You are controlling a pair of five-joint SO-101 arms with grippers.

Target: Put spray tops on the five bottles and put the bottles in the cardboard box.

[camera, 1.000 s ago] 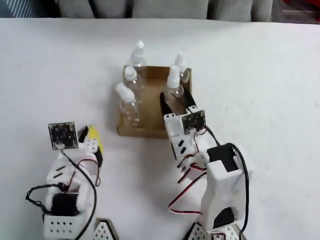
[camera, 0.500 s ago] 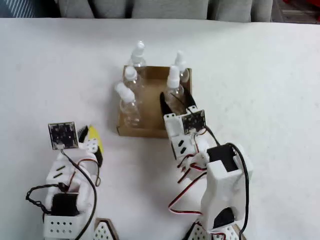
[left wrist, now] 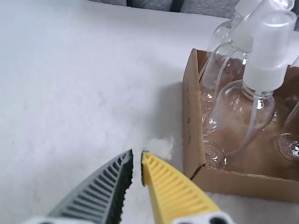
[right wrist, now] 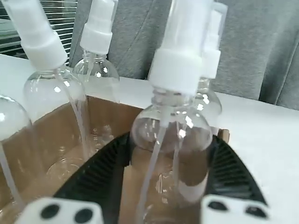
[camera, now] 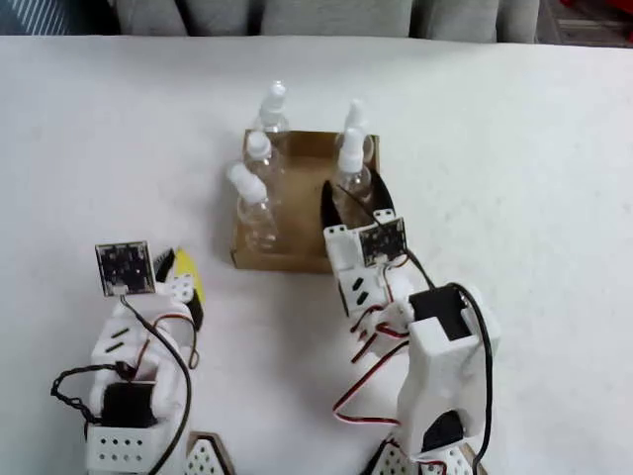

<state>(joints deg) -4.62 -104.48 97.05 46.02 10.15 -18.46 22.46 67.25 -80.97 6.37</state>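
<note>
Grey fabric (right wrist: pixel 261 46) behind bottles (right wrist: pixel 170 126) in box (right wrist: pixel 110 116)

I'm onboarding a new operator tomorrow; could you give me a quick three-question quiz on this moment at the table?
1. Count: how many bottles wear spray tops?
2. Pick one: the right end effector sits around A) a bottle standing in the cardboard box, B) a loose cap, C) nothing.
3. True or false: the left end effector is inside the cardboard box.
Key: 1 five; 2 A; 3 false.
</note>
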